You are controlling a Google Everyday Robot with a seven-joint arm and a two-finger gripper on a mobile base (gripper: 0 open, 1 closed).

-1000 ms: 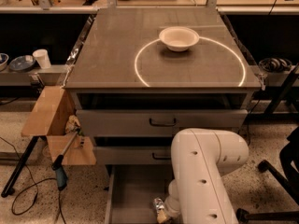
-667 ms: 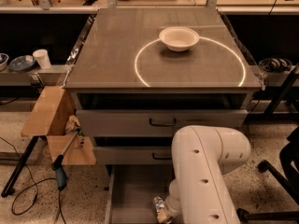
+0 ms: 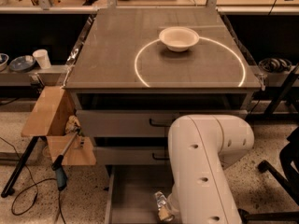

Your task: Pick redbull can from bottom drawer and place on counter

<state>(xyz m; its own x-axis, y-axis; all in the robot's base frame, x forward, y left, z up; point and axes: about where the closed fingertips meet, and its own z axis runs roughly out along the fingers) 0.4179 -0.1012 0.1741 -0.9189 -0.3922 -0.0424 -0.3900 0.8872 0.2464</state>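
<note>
The redbull can, slim and shiny silver, is held in my gripper, lifted a little off the floor of the open bottom drawer near its front, right against my white arm. My gripper is down in the drawer closed on the can, mostly hidden behind the arm; only a tan part shows. The counter is the grey-brown cabinet top with a bright white circle on it, above and behind the drawer.
A white bowl sits on the counter at the circle's far edge. Two shut grey drawers with black handles are above the open one. A wooden box and clamp stand at the left, with cables on the floor.
My arm's elbow has risen slightly. The can has risen a little with my gripper.
</note>
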